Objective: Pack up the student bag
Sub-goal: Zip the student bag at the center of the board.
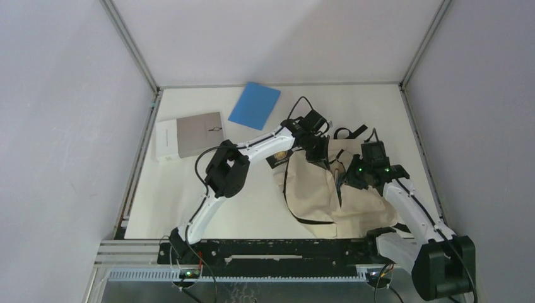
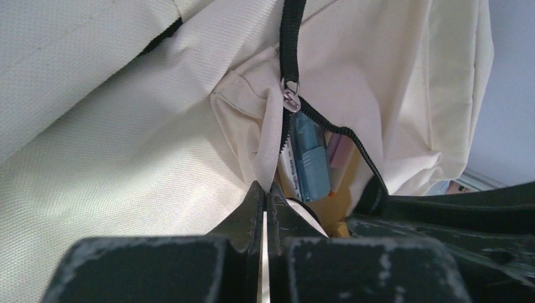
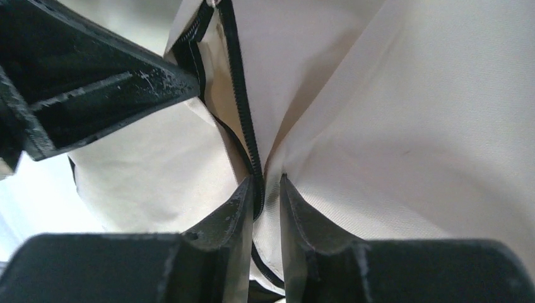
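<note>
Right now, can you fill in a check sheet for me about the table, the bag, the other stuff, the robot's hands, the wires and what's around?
Surface: white table, flat.
Job's things: cream bag lying on the right; zipper partly open, a blue thing inside.
Clutter: blue folder and grey book at the back left, apart from the bag.
Hands: left hand shut on the bag's edge below the zipper; right hand slightly open, zipper seam between its fingers.
Cables: black wire looping beside the left arm.
Surroundings: plain walls on three sides; metal rails along them and a black rail at the front.
</note>
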Controlling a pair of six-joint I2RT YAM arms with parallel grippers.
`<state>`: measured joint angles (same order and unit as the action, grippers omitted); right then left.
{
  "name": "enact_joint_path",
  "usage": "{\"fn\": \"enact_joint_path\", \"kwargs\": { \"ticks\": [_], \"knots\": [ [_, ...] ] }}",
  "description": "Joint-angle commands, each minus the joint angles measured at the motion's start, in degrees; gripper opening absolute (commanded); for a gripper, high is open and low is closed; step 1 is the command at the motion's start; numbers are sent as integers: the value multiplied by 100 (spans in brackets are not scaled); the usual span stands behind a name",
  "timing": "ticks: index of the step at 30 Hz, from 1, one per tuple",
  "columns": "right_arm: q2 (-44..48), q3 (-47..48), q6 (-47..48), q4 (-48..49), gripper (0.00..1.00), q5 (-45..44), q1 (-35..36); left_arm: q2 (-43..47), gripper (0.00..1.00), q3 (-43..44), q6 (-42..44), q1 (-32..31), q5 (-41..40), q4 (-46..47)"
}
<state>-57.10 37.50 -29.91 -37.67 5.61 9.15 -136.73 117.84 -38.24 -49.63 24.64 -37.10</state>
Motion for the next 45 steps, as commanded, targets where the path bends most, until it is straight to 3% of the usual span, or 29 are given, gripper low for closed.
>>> {"fn": "enact_joint_path", "kwargs": {
  "ticks": [1,8,11,18,22,26,30,33,45],
  "knots": [
    [-199,35,-56,271,30,161,318,416,0,-51,325,68,446,22],
    [352,323,-187,444,47,-15,387,414,0,-123,350,68,494,7],
    [276,421,-152,479,49,-64,353,466,0,-118,369,76,490,10],
    [-65,539,-454,872,20,-464,189,458,0,-132,292,79,614,77],
    [-271,531,-587,1012,13,-990,145,466,0,-130,290,84,590,89],
    [-649,312,-571,1243,15,-980,93,443,0,-129,292,78,580,80],
    [-1619,201,-303,1582,16,236,169,380,0,-109,260,82,620,88],
    [-1990,214,-226,1697,15,670,277,366,0,-92,247,84,656,89],
    [-362,619,-121,1400,25,-56,-293,367,0,-84,249,70,690,95]
  ]
}}
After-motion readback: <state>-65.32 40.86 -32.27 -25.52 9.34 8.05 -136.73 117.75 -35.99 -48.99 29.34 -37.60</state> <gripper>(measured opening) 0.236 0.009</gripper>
